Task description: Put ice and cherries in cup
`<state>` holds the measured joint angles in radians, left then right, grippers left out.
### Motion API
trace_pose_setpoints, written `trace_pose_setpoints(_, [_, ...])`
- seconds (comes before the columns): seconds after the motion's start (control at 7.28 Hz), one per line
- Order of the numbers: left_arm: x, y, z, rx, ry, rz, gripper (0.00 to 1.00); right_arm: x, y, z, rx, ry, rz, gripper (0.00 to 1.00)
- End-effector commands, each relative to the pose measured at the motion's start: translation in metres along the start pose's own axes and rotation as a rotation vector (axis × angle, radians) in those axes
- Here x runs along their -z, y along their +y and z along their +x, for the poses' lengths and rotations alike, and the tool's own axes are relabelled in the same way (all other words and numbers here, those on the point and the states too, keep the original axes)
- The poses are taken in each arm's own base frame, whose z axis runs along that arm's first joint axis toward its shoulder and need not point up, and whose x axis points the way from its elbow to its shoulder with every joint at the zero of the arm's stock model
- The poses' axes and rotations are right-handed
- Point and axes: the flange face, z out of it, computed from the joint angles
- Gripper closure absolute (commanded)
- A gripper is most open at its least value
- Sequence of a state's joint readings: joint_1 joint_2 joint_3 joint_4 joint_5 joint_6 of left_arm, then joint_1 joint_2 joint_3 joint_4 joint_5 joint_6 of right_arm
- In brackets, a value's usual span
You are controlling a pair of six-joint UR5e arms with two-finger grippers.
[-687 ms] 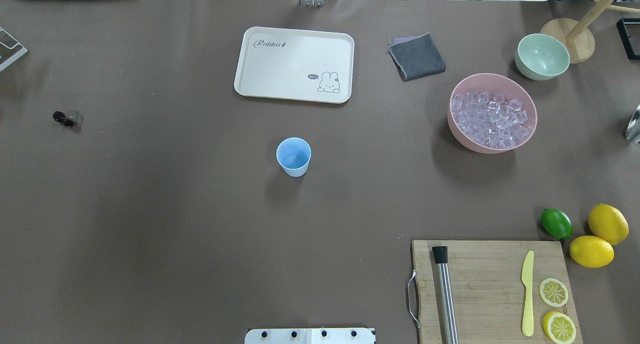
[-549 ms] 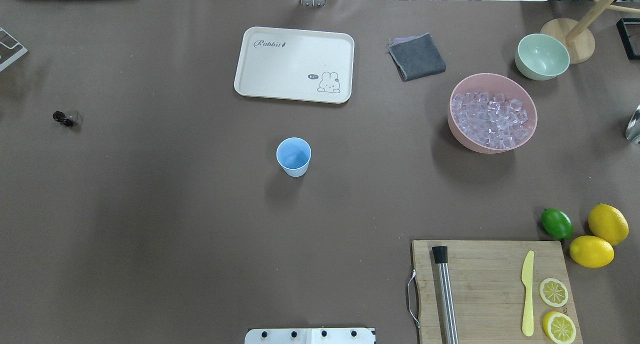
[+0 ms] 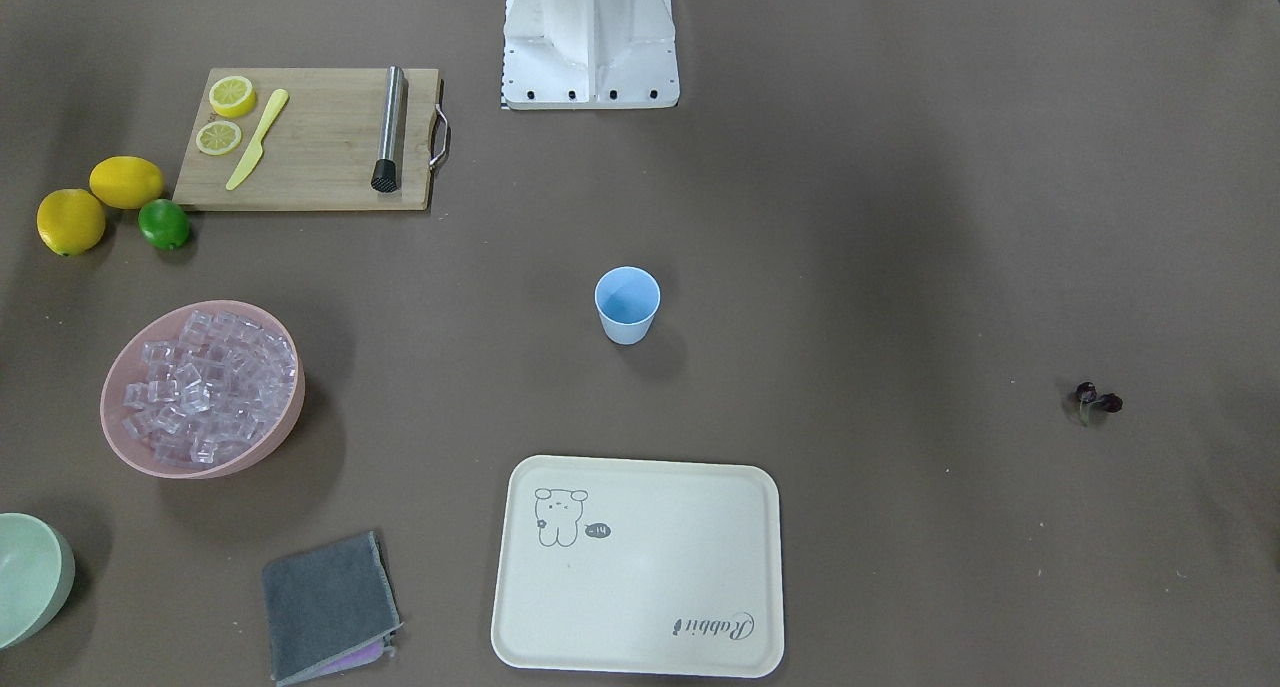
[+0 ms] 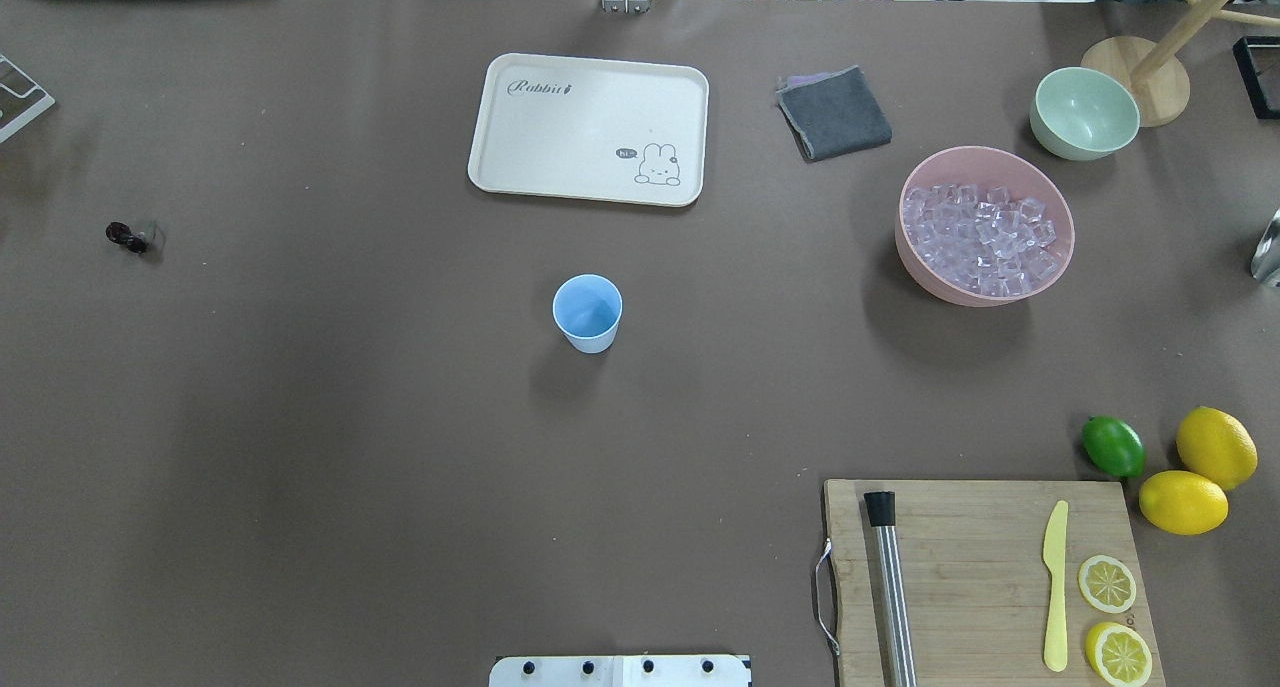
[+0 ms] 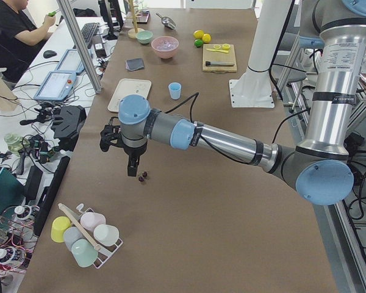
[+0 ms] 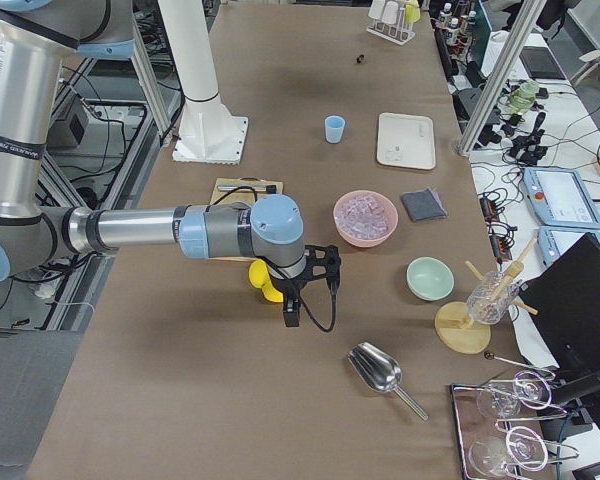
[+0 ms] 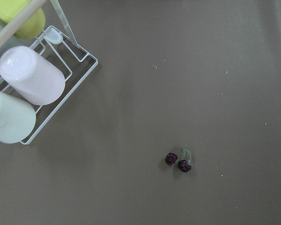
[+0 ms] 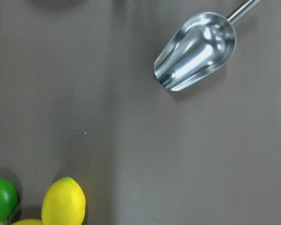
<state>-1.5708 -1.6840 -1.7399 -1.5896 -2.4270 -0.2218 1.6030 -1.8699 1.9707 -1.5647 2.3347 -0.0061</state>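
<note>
The pale blue cup (image 4: 587,312) stands upright and empty mid-table; it also shows in the front view (image 3: 627,304). The ice (image 4: 980,237) fills a pink bowl (image 4: 930,285) at the right. The cherries (image 4: 128,236) lie on the table far left, and show in the left wrist view (image 7: 178,161). My left gripper (image 5: 133,166) hangs just above and beside the cherries (image 5: 144,177); I cannot tell if it is open or shut. My right gripper (image 6: 292,314) hovers over the table near the lemons, beyond the pink bowl (image 6: 365,218); I cannot tell its state either.
A metal scoop (image 8: 196,49) lies below the right wrist camera. A cream tray (image 4: 588,129), grey cloth (image 4: 834,113), green bowl (image 4: 1084,113), cutting board (image 4: 985,577), lime (image 4: 1113,446) and lemons (image 4: 1215,447) are about. A cup rack (image 7: 28,79) stands near the cherries.
</note>
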Motion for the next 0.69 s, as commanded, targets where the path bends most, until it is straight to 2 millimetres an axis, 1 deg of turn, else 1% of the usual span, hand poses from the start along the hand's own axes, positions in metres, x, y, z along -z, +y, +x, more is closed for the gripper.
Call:
trace_pose_setpoints(0.0, [-0.0076, -0.0007, -0.0099, 0.014, -0.003, -0.017, 0.02, -0.0004, 0.0001, 0.0005, -0.002, 0.002, -0.001, 0.00])
trace_pose_setpoints(0.27, [-0.0088, 0.0005, -0.0117, 0.016, -0.003, -0.019, 0.02, 0.0014, -0.0055, -0.0021, 0.005, 0.000, 0.005, 0.00])
trace_pose_setpoints(0.55, [-0.0084, 0.0006, -0.0112, 0.016, -0.003, -0.019, 0.02, 0.0018, -0.0062, -0.0027, 0.009, -0.002, 0.006, 0.00])
